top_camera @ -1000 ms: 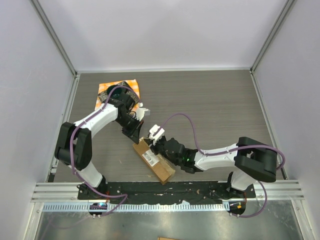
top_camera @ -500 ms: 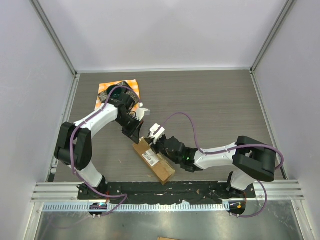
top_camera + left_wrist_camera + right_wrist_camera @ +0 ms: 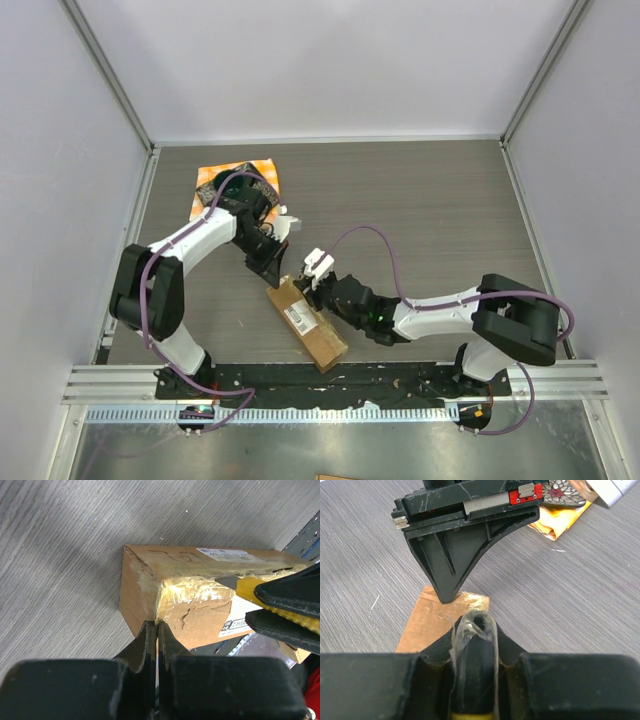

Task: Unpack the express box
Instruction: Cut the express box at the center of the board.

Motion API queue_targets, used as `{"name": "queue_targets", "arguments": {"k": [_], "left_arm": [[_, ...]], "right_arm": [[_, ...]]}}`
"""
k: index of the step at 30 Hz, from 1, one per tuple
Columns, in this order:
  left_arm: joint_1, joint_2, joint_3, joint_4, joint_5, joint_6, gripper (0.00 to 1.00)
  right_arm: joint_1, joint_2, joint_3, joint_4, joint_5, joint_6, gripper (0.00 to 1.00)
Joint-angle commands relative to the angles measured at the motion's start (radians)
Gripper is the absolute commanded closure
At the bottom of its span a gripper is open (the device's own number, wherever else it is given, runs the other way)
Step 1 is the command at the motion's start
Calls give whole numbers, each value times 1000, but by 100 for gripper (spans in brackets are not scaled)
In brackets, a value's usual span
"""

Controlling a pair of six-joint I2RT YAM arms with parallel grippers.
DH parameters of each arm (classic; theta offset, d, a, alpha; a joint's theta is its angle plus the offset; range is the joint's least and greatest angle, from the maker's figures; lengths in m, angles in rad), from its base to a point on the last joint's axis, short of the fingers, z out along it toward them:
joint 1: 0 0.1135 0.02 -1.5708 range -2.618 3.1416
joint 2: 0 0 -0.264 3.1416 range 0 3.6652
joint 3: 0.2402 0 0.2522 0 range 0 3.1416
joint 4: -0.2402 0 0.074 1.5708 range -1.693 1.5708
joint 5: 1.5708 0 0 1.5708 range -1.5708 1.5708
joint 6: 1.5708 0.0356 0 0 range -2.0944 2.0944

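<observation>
The express box (image 3: 306, 323), brown cardboard with a white label and shiny tape, lies slantwise near the table's front edge. My left gripper (image 3: 272, 277) is shut with nothing between its fingers, and its tips (image 3: 157, 626) press on the box's (image 3: 150, 575) taped far end. My right gripper (image 3: 310, 292) is shut on a yellow utility knife (image 3: 248, 585). The knife's blade lies against the torn tape along the box's top edge. In the right wrist view the knife's tape-wrapped black body (image 3: 474, 665) fills the jaws, and the left gripper (image 3: 448, 598) stands just ahead on the box (image 3: 426, 625).
A dark patterned dish on orange cloth (image 3: 238, 181) sits at the back left, behind the left arm. White walls with metal posts close in the table on three sides. A black rail (image 3: 340, 378) runs along the front edge.
The right arm has shifted a little, and the box's near end has swung slightly with it. The left gripper stays on the box's far end.
</observation>
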Motion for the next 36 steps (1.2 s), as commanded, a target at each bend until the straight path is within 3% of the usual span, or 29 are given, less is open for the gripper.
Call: {"name": "queue_targets", "arguments": {"k": [1,9,24,36], "left_arm": [[-3,16,-23,92,-110,-14,100],[-3,17,-27,113,-162,-40,100],[-3,-3,-52,149,-254,-74,100],[-3,-7,-52,149,-230,-58,100]], "right_arm": [[43,-62,-21,-124,43,56,99],[127,-100,-41,-250,178,152,99],[288,-100,113,-589,298,385,99],[301,-194,18,-606,368,459,99]]}}
